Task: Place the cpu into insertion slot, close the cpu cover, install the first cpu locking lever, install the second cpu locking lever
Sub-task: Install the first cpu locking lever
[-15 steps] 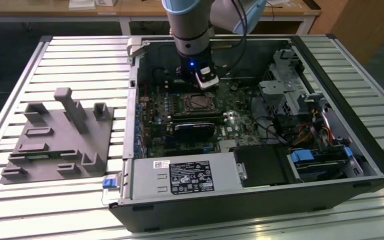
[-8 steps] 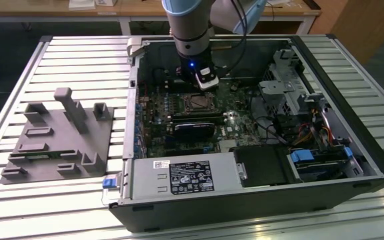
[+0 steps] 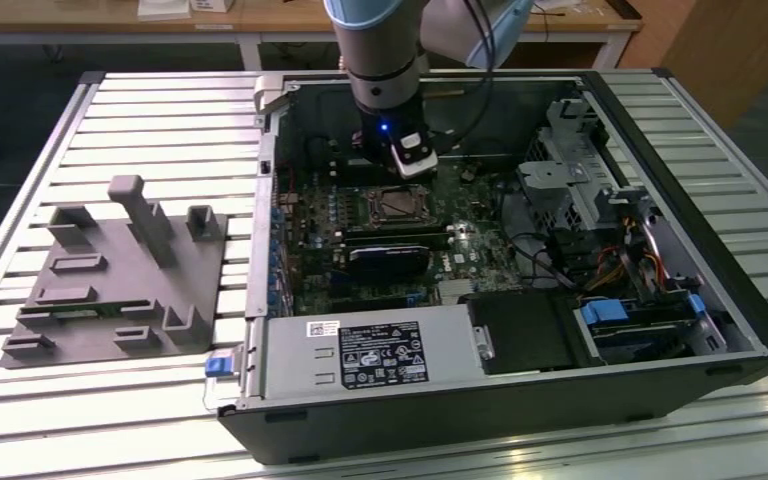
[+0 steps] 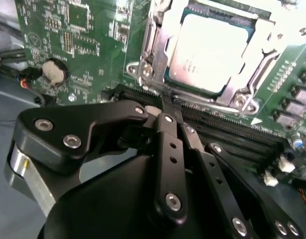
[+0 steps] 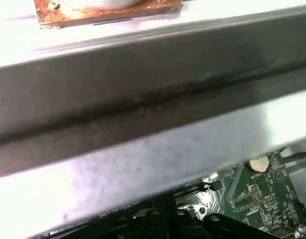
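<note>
The black multi-link gripper (image 4: 166,102) has its fingers pressed together, nothing pinched between them; the joined tips rest at the socket's near edge, where a thin silver locking lever (image 4: 212,105) runs along the frame. Judged, the closed tips serve as a single pushing point on that wire rather than as a clamp.

The small flat square cpu with a silvery-grey metal top (image 4: 210,52) sits seated in the square silver-rimmed insertion slot (image 3: 398,204). The silver metal frame plate of the cpu cover (image 4: 160,37) lies flat over it, the chip showing through its central opening. So placement and cover closing appear done; lever work is in hand.

In the exterior view the arm stands at 12 o'clock of the socket, inside the open black computer case (image 3: 704,240). Room: the long black memory slots (image 4: 232,134) lie just beside the socket edge on the gripper's side, so clearance there is tight. A round silver coin battery (image 4: 54,71) sits well apart on the green circuit board (image 4: 83,45). The grey case wall (image 5: 143,109) passes close to the first wrist view's camera.
</note>
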Robot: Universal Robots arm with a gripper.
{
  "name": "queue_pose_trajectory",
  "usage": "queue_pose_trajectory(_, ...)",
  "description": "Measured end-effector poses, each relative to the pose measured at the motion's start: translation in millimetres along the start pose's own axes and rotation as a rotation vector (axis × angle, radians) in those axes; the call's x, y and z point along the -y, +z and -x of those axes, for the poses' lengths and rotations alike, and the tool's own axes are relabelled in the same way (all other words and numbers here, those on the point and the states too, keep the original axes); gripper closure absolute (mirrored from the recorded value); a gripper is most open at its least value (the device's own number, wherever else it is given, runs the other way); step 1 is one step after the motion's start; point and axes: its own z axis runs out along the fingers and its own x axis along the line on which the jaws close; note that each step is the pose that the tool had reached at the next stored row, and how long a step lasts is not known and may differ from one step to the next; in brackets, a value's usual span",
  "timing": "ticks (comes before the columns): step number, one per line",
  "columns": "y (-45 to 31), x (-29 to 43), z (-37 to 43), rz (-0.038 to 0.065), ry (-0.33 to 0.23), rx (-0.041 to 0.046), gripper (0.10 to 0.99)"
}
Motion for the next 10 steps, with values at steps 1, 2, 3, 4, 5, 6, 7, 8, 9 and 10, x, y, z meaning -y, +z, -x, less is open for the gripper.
queue_pose_trajectory(1,-2.8,-0.5,0.4,-0.001,0.000,-0.0001,0.980)
queue_pose_trajectory(2,-5.5,-1.2,0.9,0.000,0.000,-0.0001,0.980)
queue_pose_trajectory(3,-8.5,-1.9,1.4,0.000,0.000,-0.0001,0.980)
queue_pose_trajectory(4,-11.6,-2.6,1.9,-0.001,0.000,-0.0001,0.980)
queue_pose_trajectory(5,-14.6,-3.4,2.4,0.000,0.000,-0.0001,0.980)
queue_pose_trajectory(6,-17.4,-4.0,2.9,-0.001,0.000,-0.0002,0.980)
queue_pose_trajectory(7,-18.6,-4.3,3.1,-0.001,0.000,-0.0002,0.980)
queue_pose_trajectory(8,-18.7,-4.3,3.1,0.000,0.000,-0.0001,0.980)
queue_pose_trajectory(9,-18.7,-4.3,3.1,0.000,0.000,-0.0001,0.980)
queue_pose_trajectory(10,-18.7,-4.3,3.2,0.000,0.000,-0.0001,0.980)
